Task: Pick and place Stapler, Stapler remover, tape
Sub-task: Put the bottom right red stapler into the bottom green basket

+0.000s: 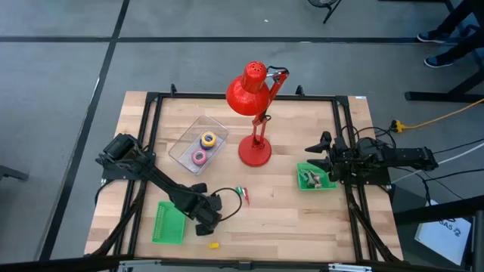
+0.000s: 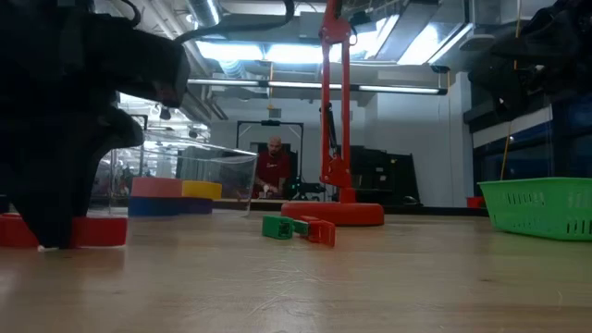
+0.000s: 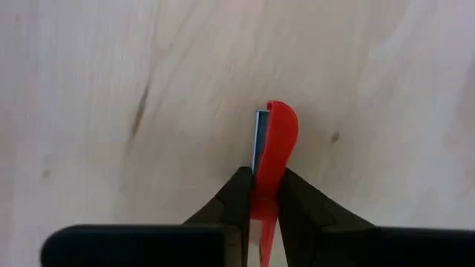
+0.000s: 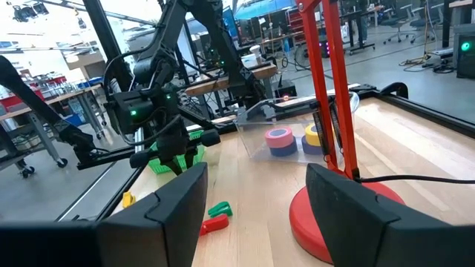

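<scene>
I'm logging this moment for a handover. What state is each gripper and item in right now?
Left gripper: shut on the red stapler.
Red stapler: lying down, clamped between the fingers.
Right gripper: open, empty.
Staple remover: lying loose, untouched.
Tape rolls: sitting inside the clear tray.
Lamp: upright.

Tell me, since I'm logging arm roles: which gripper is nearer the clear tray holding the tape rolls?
Left. The left gripper is down at the table's front, below the clear tray. The right gripper waits farther away, beyond the red lamp.

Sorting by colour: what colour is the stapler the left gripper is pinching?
Red stapler, clearest in the left wrist view.
</scene>
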### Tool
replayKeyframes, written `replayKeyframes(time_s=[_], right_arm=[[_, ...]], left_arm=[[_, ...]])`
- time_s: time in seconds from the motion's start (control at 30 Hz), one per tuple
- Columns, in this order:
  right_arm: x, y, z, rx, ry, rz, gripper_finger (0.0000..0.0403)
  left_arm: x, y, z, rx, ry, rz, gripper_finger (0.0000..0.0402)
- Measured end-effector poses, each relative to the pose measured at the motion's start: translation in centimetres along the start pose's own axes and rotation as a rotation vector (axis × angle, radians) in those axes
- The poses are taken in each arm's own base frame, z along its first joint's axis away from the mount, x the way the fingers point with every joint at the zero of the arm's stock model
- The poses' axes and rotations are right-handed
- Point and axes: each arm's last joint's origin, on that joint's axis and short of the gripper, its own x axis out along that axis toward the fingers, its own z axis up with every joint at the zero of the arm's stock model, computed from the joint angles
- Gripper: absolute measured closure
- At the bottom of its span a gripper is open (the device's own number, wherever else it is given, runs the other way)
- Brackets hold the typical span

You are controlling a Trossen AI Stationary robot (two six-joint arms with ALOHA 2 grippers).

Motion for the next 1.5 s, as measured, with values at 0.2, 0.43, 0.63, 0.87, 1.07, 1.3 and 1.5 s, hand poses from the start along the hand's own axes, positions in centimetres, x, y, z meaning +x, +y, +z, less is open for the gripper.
replayKeyframes(time_s=[0.2, 0.43, 0.63, 0.87, 1.07, 1.3, 1.5], right_arm=[[0.0, 0.0, 0.0, 0.000, -0.001, 0.000, 0.0171], [0.0, 0.0, 0.0, 0.000, -0.001, 0.000, 0.0171], [0.0, 0.0, 0.0, 0.000, 0.000, 0.000, 0.0171], [0.0, 0.0, 0.0, 0.000, -0.001, 0.000, 0.0171], [0.0, 0.0, 0.0, 0.000, 0.000, 0.000, 0.0171], [0.0, 0.0, 0.0, 0.000, 0.000, 0.000, 0.0171], [0.0, 0.0, 0.0, 0.000, -0.001, 0.000, 0.0171]], left_arm=[[-2.8, 0.5, 1.1, -0.065, -0.161, -0.016, 0.0362], [-6.9, 1.3, 1.5, -0.179, -0.238, -0.130, 0.0362], [-9.6, 1.3, 0.7, -0.241, -0.137, -0.313, 0.0357], [-9.7, 0.1, -2.8, -0.261, 0.179, -0.341, 0.0361], [-9.9, -0.1, -5.8, -0.331, 0.335, -0.201, 0.0353], [-10.0, 0.4, -7.2, -0.431, 0.298, -0.028, 0.0355], [-10.1, 0.4, -7.6, -0.451, 0.267, 0.003, 0.0341]])
